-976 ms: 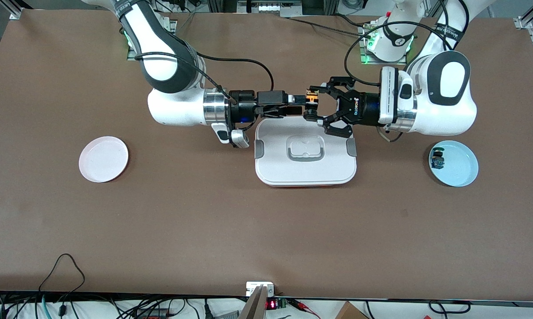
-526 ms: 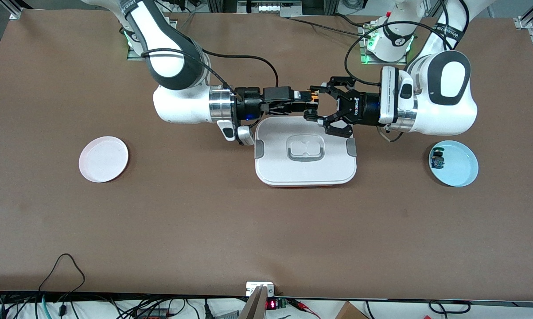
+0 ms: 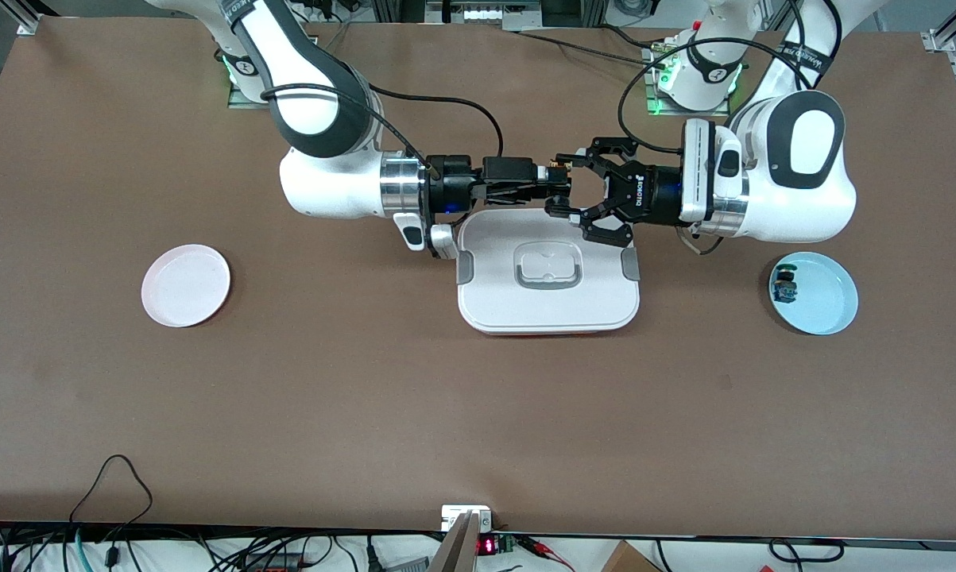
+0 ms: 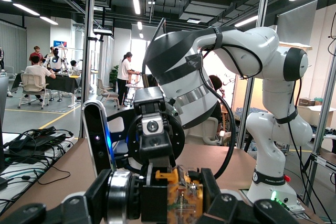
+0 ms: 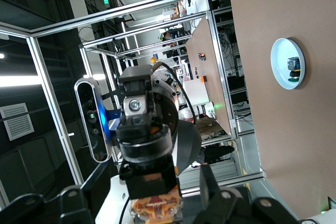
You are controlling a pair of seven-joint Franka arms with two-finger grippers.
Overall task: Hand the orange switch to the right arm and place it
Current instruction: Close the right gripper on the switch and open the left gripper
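Observation:
The orange switch [image 3: 555, 168] hangs in the air over the table just past the white box's edge nearest the robot bases, held end to end between the left gripper's fingertips. The left gripper [image 3: 559, 186] is shut on it; in the left wrist view the switch's orange body [image 4: 185, 195] and silver ring sit between the dark fingers. The right gripper [image 3: 551, 183] has come in from the right arm's end, and its fingers lie on either side of the switch's middle. In the right wrist view the switch [image 5: 156, 205] sits between them, with a gap on one side.
A white lidded box [image 3: 485, 306] lies on the table nearer the front camera than both grippers. A pink plate [image 3: 185, 285] lies toward the right arm's end. A blue plate [image 3: 834, 308] toward the left arm's end holds a small blue-green part [image 3: 784, 286].
The right arm has moved toward the left gripper, and its fingers now reach around the switch. The left gripper has held still with the switch.

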